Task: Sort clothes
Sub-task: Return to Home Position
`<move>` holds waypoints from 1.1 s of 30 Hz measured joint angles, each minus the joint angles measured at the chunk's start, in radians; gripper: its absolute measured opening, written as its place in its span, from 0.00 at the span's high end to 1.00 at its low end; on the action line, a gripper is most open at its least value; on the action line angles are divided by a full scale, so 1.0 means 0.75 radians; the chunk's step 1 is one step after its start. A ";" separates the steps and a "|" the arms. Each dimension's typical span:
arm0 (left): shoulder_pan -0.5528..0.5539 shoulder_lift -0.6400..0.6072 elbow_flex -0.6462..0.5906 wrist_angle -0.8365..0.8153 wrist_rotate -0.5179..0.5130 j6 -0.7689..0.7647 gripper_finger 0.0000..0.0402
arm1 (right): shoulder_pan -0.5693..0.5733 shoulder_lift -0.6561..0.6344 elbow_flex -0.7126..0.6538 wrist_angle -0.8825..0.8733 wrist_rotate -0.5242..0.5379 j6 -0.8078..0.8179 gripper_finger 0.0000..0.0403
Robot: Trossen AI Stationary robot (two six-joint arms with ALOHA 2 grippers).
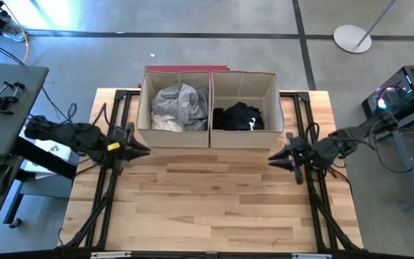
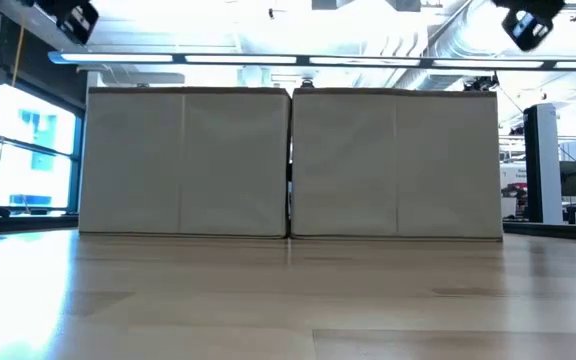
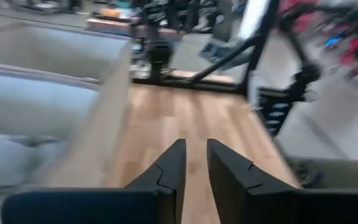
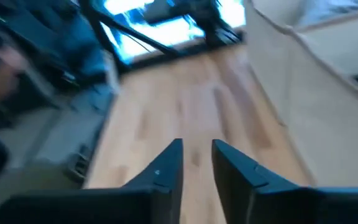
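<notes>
Two beige fabric boxes stand side by side at the table's far edge. The left box [image 1: 175, 108] holds white and light grey clothes [image 1: 178, 106]. The right box [image 1: 246, 108] holds black clothes [image 1: 239, 117]. My left gripper [image 1: 146, 151] hovers at the table's left side, just in front of the left box, its fingers a narrow gap apart and empty [image 3: 194, 165]. My right gripper [image 1: 272, 160] hovers at the table's right side, in front of the right box, its fingers a narrow gap apart and empty [image 4: 196, 165].
A dark red mat [image 1: 178, 70] shows behind the left box. The wooden table top [image 1: 207, 201] lies bare in front of the boxes. In the low view the two boxes [image 2: 288, 165] fill the middle. Black frame rails [image 1: 113, 108] run along both table sides.
</notes>
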State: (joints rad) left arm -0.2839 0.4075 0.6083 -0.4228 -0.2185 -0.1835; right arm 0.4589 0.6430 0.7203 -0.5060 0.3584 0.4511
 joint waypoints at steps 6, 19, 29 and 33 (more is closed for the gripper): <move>-0.068 -0.007 -0.314 0.439 0.006 -0.093 0.97 | 0.086 -0.275 -0.392 0.456 0.000 -0.088 0.92; 0.259 0.049 -0.416 0.637 0.147 -0.134 1.00 | 0.038 -0.699 -0.587 0.648 0.035 -0.383 1.00; 0.392 0.045 -0.424 0.504 0.532 0.083 1.00 | 0.016 -0.850 -0.588 0.495 0.032 -0.364 1.00; 0.251 -0.009 -0.493 0.489 0.337 0.114 1.00 | 0.016 -0.842 -0.588 0.427 0.030 -0.292 1.00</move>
State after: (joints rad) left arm -0.0958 0.4008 0.2389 -0.0563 0.0343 -0.0980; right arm 0.4709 0.0113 0.2791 -0.1860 0.3806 0.2321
